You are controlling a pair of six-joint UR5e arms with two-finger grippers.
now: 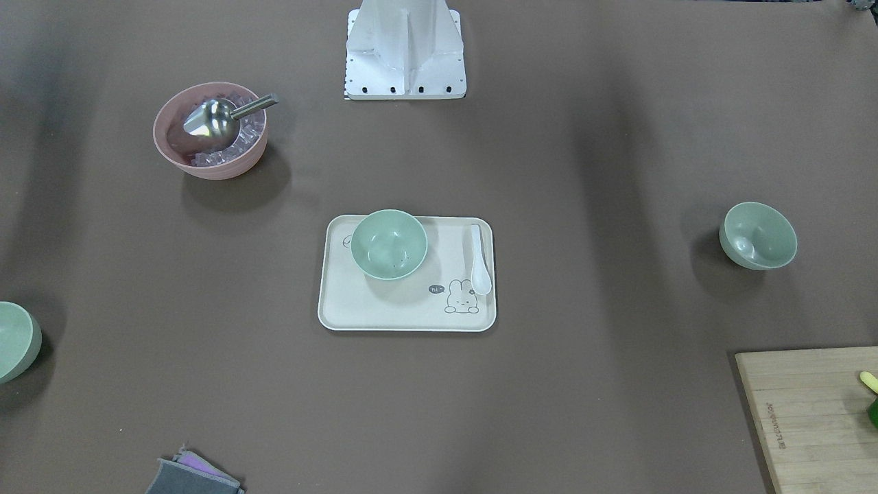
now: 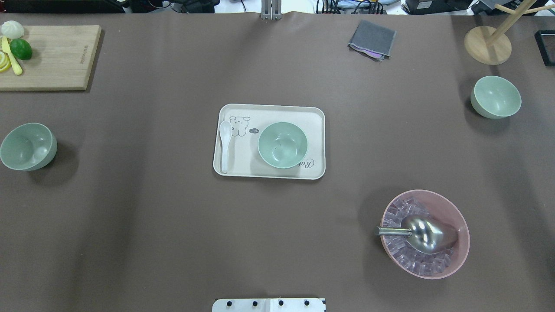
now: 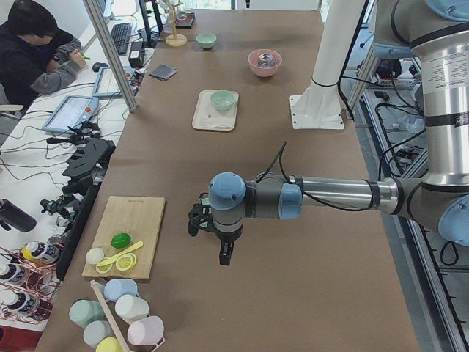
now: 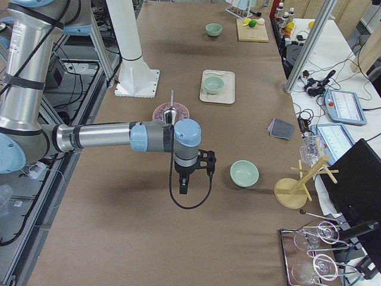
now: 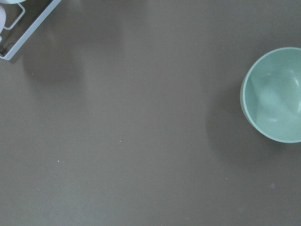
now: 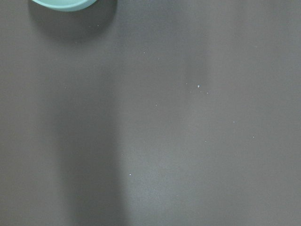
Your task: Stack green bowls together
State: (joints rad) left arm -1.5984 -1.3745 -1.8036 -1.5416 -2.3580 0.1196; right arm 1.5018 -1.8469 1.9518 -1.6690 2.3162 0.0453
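tray (image 2: 277, 113) – centre, mid bowl (image 2: 282, 144) and spoon (image 2: 225, 145) on it | left bowl (image 2: 28, 146), right bowl (image 2: 495, 96) at the ends | scoop (image 2: 420, 234) in big bowl (image 2: 457, 216) – near right | board (image 2: 56, 60) far left

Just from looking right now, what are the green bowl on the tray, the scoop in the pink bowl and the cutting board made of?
Green bowl: probably plastic, smooth and matte, with only soft highlights.
Scoop: metal, likely polished steel, since it mirrors the light.
Cutting board: wood or bamboo, pale, with visible grain strips and a dull surface.
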